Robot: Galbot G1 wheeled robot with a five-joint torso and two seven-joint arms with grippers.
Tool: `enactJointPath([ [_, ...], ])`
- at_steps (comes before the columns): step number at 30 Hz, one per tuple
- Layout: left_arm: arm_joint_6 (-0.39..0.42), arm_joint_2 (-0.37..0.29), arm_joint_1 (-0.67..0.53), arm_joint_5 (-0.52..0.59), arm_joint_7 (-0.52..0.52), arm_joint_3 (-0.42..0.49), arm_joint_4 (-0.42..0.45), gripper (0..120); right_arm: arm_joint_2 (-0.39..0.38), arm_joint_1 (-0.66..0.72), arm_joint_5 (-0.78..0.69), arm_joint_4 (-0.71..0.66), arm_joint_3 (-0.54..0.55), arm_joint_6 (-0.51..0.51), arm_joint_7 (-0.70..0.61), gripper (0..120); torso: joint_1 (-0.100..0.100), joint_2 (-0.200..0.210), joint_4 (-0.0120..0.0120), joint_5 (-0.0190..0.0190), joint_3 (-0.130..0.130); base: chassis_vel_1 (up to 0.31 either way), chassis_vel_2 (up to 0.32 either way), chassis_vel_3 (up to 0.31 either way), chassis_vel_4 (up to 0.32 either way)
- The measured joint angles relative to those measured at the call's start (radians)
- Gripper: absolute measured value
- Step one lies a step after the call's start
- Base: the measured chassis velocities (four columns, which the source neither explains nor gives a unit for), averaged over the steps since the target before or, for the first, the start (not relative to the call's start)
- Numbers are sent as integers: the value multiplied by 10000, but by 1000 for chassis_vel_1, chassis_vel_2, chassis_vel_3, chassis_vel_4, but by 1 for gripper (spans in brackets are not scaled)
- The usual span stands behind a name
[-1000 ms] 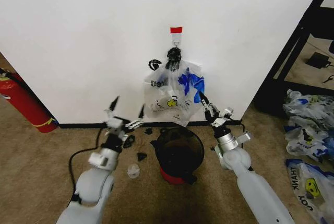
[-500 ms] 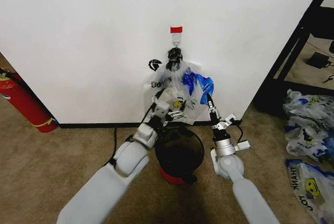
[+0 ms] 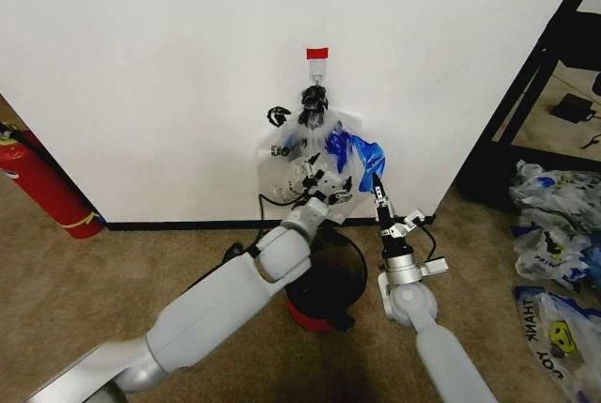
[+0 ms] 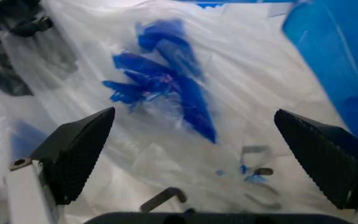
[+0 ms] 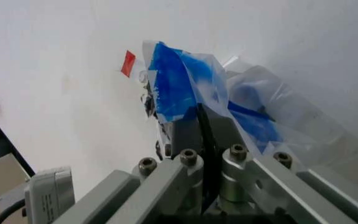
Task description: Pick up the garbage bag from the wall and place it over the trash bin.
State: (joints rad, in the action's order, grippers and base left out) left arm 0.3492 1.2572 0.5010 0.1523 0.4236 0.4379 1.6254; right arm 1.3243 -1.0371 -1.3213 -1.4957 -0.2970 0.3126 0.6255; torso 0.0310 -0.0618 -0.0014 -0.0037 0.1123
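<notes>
The garbage bag [image 3: 310,154], clear crinkly plastic with blue handles, hangs on the white wall [image 3: 169,74] from a hook under a red tape strip [image 3: 317,53]. My right gripper [image 3: 377,180] is shut on one blue handle [image 3: 362,152], which it holds out to the right of the bag; the right wrist view shows the blue plastic [image 5: 173,88] pinched between the closed fingers. My left gripper [image 3: 315,183] is open with its fingertips against the bag's front; its pads [image 4: 79,151] stand wide around the clear plastic [image 4: 229,93]. The black trash bin [image 3: 346,270] stands below, partly hidden by my left arm.
A red fire extinguisher [image 3: 42,182] leans at the far left. A black shelf frame [image 3: 531,93] stands on the right, with a heap of stuffed smiley bags [image 3: 554,224] on the carpet beside it. Crumpled black plastic hangs at the bunch's top.
My left arm has swung from the left across the bin to the bag. My right gripper has barely moved and still holds the blue handle out to the right.
</notes>
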Motion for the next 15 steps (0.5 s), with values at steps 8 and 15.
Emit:
enactJointPath([
  [8, 571, 345, -133, -1181, 174, 93, -616, 84, -4, -93, 137, 23, -29, 36, 0, 0, 0, 0, 0, 0, 0, 0, 0, 0, 0],
  [15, 728, 385, -286, -1220, 358, 92, -794, 57, -1, -222, 273, -11, -48, 59, 34, 0, -1, 0, 0, 0, 0, 0, 0, 0, 0],
])
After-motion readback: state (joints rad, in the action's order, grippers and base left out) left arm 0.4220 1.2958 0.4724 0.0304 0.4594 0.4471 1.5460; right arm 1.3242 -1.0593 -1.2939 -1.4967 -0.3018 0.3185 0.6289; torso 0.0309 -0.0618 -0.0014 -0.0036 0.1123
